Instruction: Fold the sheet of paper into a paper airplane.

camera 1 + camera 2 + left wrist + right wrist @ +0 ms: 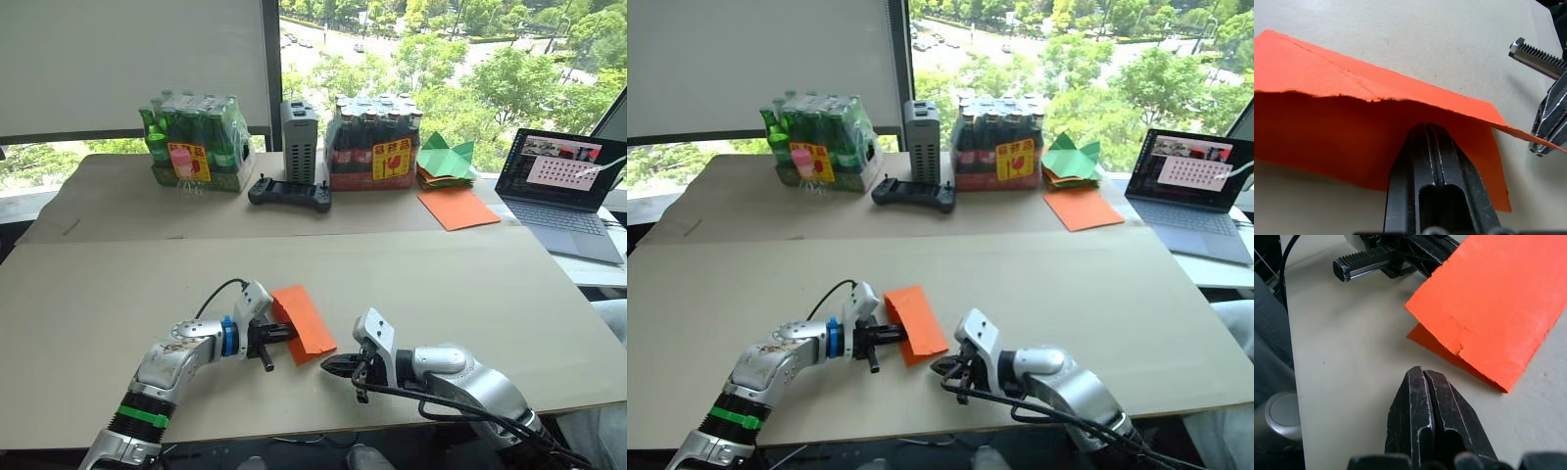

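Note:
The sheet of paper is bright orange, folded over into two layers with a torn-looking edge, and lies on the beige table between my grippers. My left gripper is shut, and its tips sit against the paper's left edge, tucked beneath the raised upper flap. My right gripper is shut with nothing in it, moving low over the table just short of the paper's near corner. No paper airplane shape shows.
Along the far side stand a pack of green bottles, a grey box, a black controller and a pack of dark bottles. Green paper pieces, a smooth orange sheet and a laptop lie far right.

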